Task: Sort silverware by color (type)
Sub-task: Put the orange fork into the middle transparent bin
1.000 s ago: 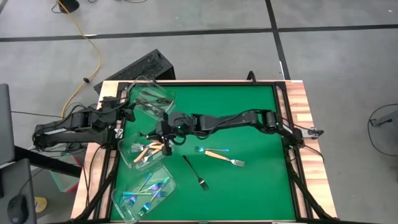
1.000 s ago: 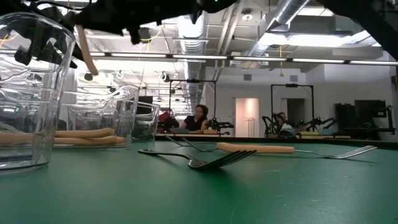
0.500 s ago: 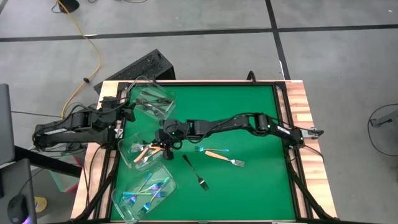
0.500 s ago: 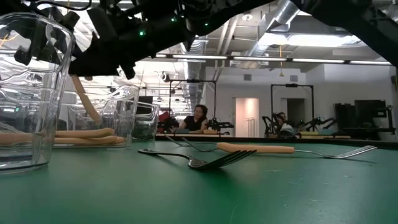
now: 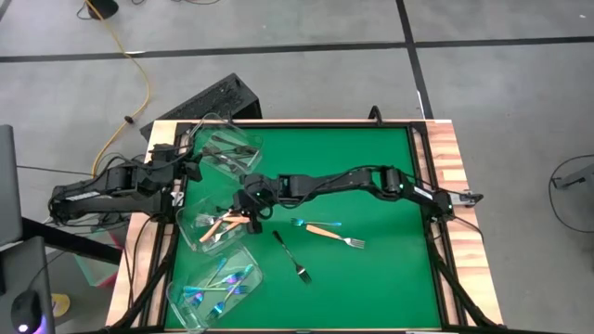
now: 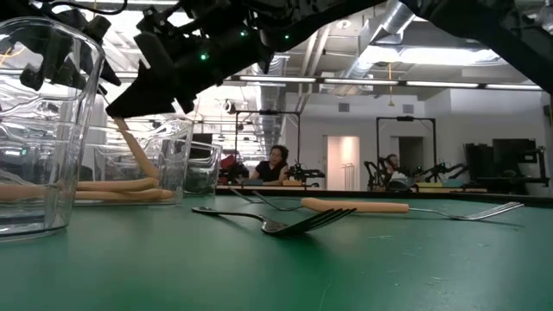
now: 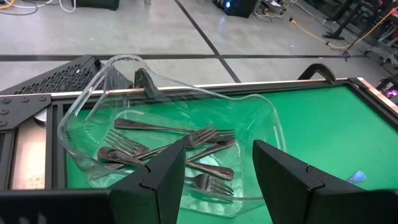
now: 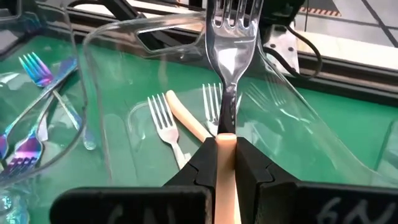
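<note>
3 tubs, left side of table (image 5: 371, 167): far, mid, near (as seen from high cam).
Right claw (image 5: 249, 217): pinched shut on cream-handled fork (image 8: 227, 68), handle clamped btwn fingers (image 8: 205, 168), tines pointing away from wrist. Sits over the mid tub's (image 5: 190, 232) inner edge; in low view the tan handle hangs tilted down into that tub.
Left claw (image 7: 217, 180): jaws apart, nothing held, parked over table's left edge by the far tub (image 7: 87, 112).
Far tub: dark grey metal forks (image 7: 205, 138), several, piled loosely.
Mid tub: cream-handled forks (image 8: 163, 127) lying flat on the bottom (at least 2 visible from right wrist cam).
Near tub (image 5: 181, 301): iridescent blue-purple forks (image 5: 223, 283), a cluster.
Loose on the green mat, right of tubs:
- blue-purple fork (image 5: 314, 223), just beside the right claw
- cream-handled fork on mat (image 5: 332, 236), touching or nearly touching the blue one, can't tell which
- dark metal fork (image 5: 291, 257), nearer the front edge, apart from the other two
Bkgd: ppl seated at desks in room beyond the table (low view).
</note>
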